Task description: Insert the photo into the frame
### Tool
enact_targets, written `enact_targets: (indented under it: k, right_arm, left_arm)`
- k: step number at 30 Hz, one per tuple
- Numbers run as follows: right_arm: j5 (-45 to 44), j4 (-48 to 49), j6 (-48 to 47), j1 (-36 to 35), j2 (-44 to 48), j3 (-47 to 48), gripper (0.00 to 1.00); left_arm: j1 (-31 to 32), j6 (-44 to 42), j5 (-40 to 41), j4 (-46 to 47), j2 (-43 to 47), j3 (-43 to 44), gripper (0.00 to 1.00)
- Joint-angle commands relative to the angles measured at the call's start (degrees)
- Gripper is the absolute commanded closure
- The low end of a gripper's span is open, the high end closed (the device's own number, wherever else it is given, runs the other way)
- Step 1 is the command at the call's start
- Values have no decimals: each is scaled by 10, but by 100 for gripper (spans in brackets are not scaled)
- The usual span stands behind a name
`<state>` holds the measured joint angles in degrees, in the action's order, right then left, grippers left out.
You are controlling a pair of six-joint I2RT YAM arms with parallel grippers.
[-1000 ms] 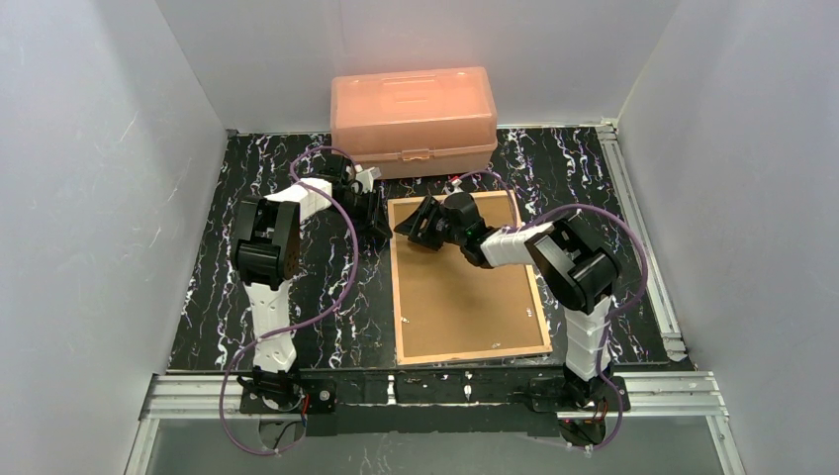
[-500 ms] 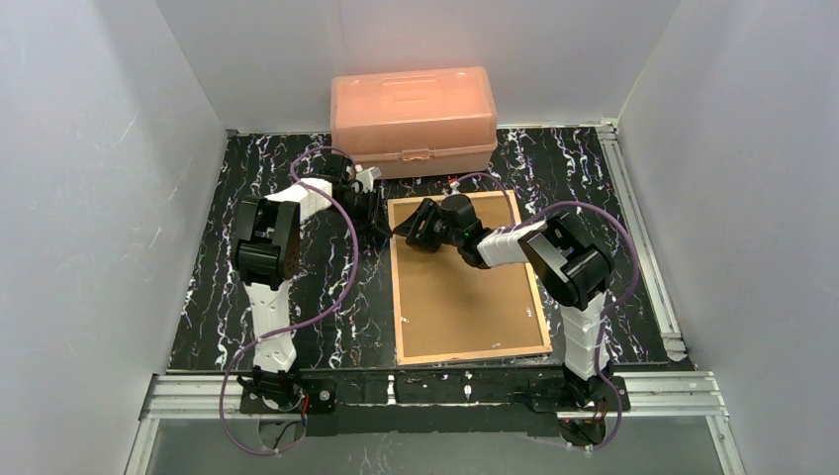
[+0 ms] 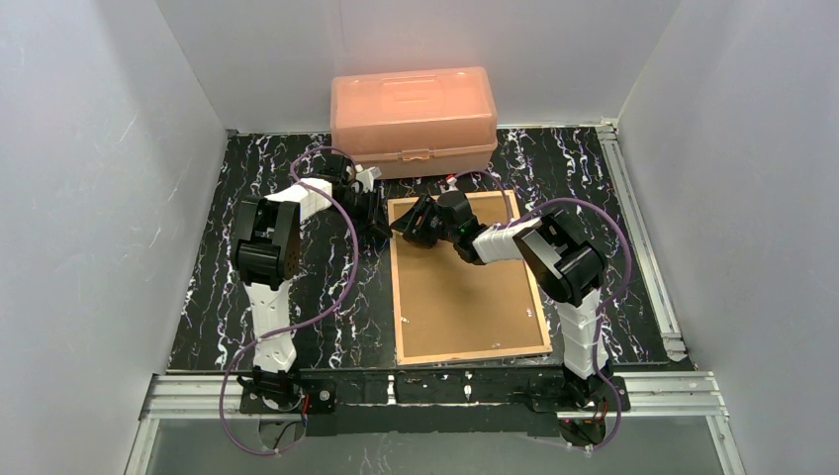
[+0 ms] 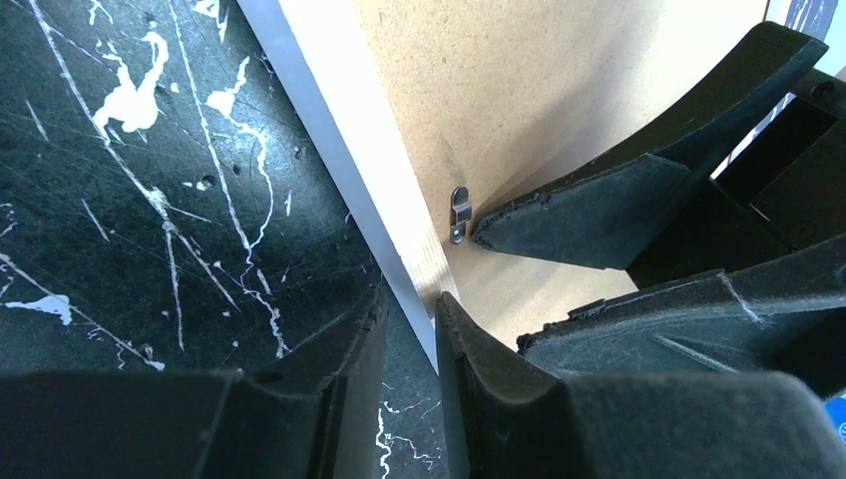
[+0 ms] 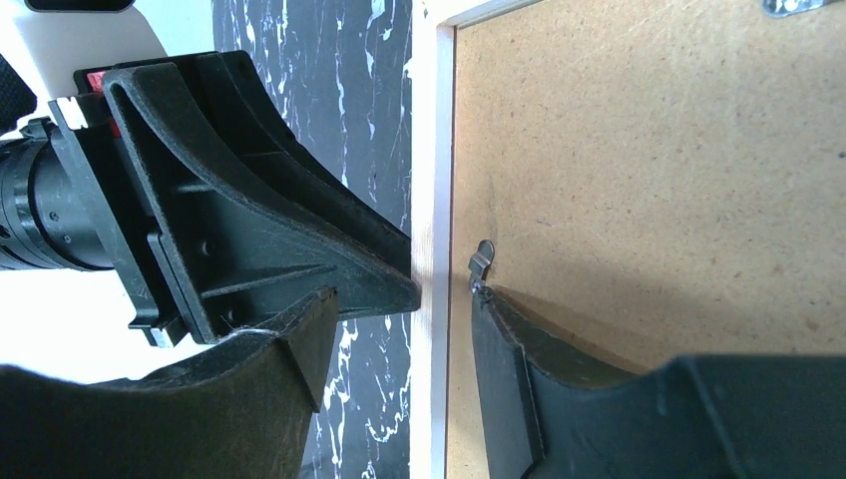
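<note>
The frame (image 3: 394, 297) lies face down, its tan wood back up, with the brown backing board (image 3: 465, 287) inside it. The photo is hidden. My left gripper (image 3: 381, 226) is at the frame's left rail (image 4: 399, 225) near the far corner. Its jaws stand a narrow gap apart (image 4: 411, 309), and one fingertip (image 4: 454, 324) lies over the rail. My right gripper (image 3: 408, 226) is open and straddles the same rail (image 5: 431, 150). One of its fingertips (image 5: 489, 309) rests on the board and touches a small metal tab (image 5: 481, 261). That tab also shows in the left wrist view (image 4: 458, 212).
An orange plastic box (image 3: 414, 119) stands shut at the back, just behind the frame's far edge. The black marbled table (image 3: 297, 297) is bounded by white walls and a metal rail (image 3: 643, 247) on the right. The two grippers nearly touch each other.
My right gripper has moved a little left and farther back over the board toward the frame's left rail. The left arm has not moved.
</note>
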<state>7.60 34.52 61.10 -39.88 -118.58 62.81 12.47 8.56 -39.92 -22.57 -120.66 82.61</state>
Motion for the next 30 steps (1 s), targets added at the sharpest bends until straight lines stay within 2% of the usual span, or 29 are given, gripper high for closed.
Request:
enact_targets:
  k: [1,30]
  right_arm:
    - [-15,2,-13,-4,4,6,40]
    - [-22,14,6,-15,-36,35,41]
  left_arm:
    - [-3,-16,13,-4,9,-9,77]
    - [-7,-27,12,-8,17,-15,81]
